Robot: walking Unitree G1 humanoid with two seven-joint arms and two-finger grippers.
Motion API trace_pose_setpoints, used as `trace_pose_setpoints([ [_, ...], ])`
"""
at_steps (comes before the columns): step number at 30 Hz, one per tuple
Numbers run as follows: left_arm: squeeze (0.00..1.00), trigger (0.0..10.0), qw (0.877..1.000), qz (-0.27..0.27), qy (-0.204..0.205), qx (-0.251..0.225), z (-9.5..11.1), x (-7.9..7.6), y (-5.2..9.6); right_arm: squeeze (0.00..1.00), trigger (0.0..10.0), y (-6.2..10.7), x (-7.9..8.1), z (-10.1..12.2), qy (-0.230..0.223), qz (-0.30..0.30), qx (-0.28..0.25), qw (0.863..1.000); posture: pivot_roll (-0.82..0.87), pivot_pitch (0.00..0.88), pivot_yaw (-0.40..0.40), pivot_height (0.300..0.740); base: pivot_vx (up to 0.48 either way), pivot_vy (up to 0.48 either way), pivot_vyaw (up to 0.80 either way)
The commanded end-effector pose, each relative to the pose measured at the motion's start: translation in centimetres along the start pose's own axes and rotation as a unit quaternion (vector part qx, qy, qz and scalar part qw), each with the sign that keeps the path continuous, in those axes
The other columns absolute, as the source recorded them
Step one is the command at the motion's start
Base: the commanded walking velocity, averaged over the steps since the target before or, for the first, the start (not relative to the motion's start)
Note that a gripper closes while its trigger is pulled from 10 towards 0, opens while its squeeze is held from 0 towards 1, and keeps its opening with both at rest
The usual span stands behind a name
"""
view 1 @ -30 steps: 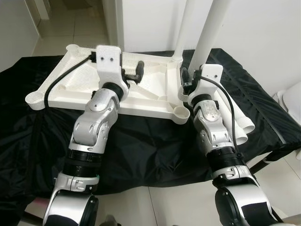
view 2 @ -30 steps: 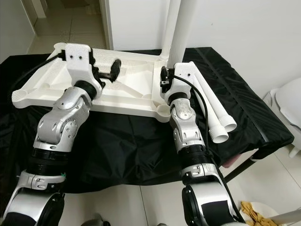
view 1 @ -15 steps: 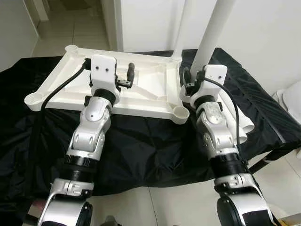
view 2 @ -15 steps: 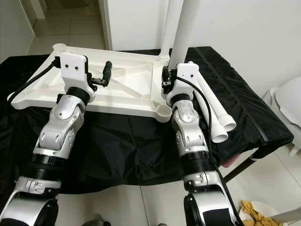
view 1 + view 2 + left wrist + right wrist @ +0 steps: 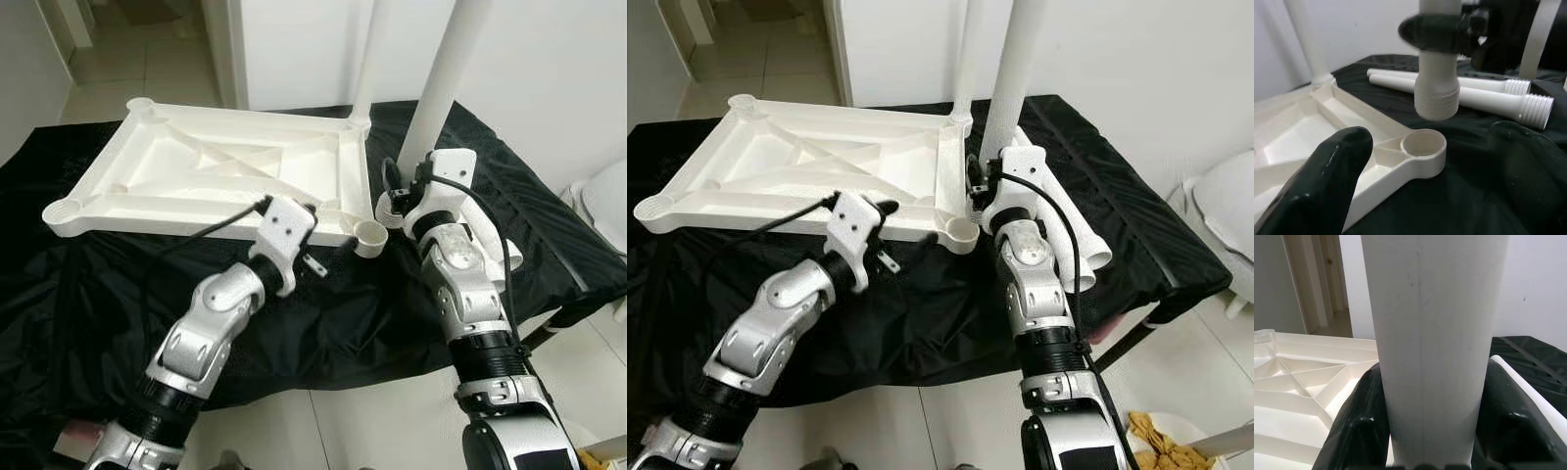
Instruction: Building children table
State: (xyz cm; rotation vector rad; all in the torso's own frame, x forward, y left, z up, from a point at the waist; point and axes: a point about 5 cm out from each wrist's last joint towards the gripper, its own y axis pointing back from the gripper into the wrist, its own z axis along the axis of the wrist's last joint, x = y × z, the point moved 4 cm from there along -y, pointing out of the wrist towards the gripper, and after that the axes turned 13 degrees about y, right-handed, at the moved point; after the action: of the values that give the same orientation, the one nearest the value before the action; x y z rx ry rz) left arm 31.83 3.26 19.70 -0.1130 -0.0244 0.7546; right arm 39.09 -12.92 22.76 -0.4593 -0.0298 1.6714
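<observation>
White leg (image 5: 1436, 73) clamped in right tool (image 5: 400, 192), above socket (image 5: 1422, 143).

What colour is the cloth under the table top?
Black cloth, seen best in the left eye view.

Showing matt white plastic tabletop (image 5: 225, 171) and smooth leg (image 5: 446, 78); lying on glossy black cloth (image 5: 323, 313); glinting silver metal arm (image 5: 211, 328).

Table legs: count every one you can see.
4. One stands screwed into the tabletop's far right corner, one upright in the right gripper over the near socket, two lie on the black cloth.
</observation>
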Motion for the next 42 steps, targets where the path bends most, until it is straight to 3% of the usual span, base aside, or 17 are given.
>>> trace_pose_setpoints([
  [1,0.00,10.0,1.000,-0.007,0.003,0.008,-0.4,-0.4,0.2,0.00,10.0,0.2,0.0,0.0,0.000,0.005,0.000,1.000,-0.04,0.041,0.011,0.740,0.000,0.000,0.00],
  [7,0.00,10.0,0.999,-0.012,0.006,0.030,-1.6,-0.6,0.7,0.00,10.0,0.2,0.2,-0.4,-0.004,0.021,0.003,1.000,-0.04,0.040,0.009,0.740,0.000,0.000,0.00],
  [16,0.00,10.0,0.997,-0.030,0.004,0.071,-2.7,-1.6,1.3,0.00,10.0,-0.4,1.9,-1.8,-0.059,0.061,0.007,0.996,-0.02,0.041,0.003,0.740,0.000,0.000,0.00],
  [30,0.00,10.0,0.998,-0.026,0.007,0.056,-1.6,-1.9,1.3,0.00,10.0,-1.0,2.4,-3.0,-0.063,0.066,0.026,0.996,0.00,0.031,-0.013,0.740,0.000,0.000,0.00],
  [42,0.00,10.0,0.998,-0.024,0.011,0.051,-1.2,-2.1,1.5,0.00,10.0,-0.4,1.3,-4.1,-0.029,0.058,0.040,0.997,0.00,0.038,-0.018,0.740,0.000,0.000,0.00],
])
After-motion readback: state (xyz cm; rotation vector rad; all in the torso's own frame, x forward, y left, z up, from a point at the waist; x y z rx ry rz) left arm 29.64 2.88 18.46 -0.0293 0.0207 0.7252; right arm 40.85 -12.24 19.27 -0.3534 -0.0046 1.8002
